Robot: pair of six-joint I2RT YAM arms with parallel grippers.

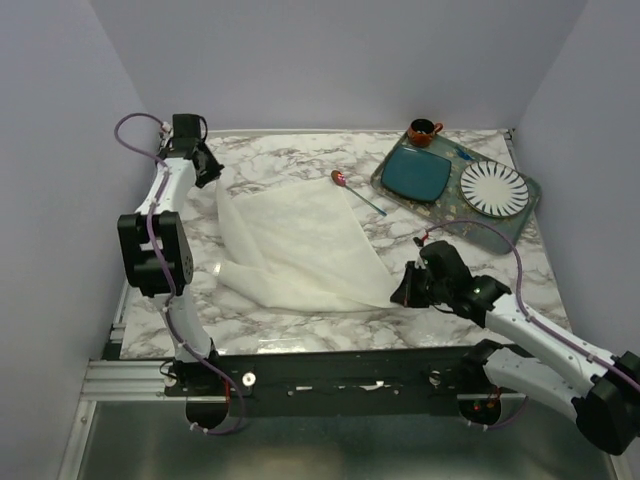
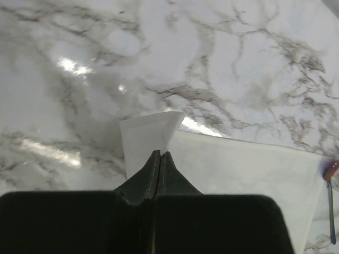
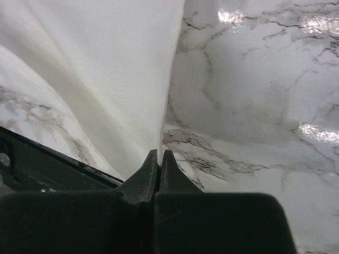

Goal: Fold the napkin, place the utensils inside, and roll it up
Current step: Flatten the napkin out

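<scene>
The cream napkin [image 1: 295,245] lies partly lifted across the middle of the marble table. My left gripper [image 1: 212,166] is shut on its far left corner [image 2: 148,135] and holds it up at the back left. My right gripper [image 1: 402,290] is shut on its near right corner [image 3: 132,79], with the cloth stretched up and away from the jaws. The spoon [image 1: 356,193], with a coppery-pink bowl and a teal handle, lies on the table just past the napkin's far right edge; it also shows at the right edge of the left wrist view [image 2: 330,197].
A dark glass tray [image 1: 530,205] at the back right holds a teal square plate [image 1: 420,172] and a white ribbed round plate [image 1: 493,187]. A small brown cup [image 1: 423,131] stands on its back left corner. The table's near edge rail [image 3: 47,159] runs close under my right gripper.
</scene>
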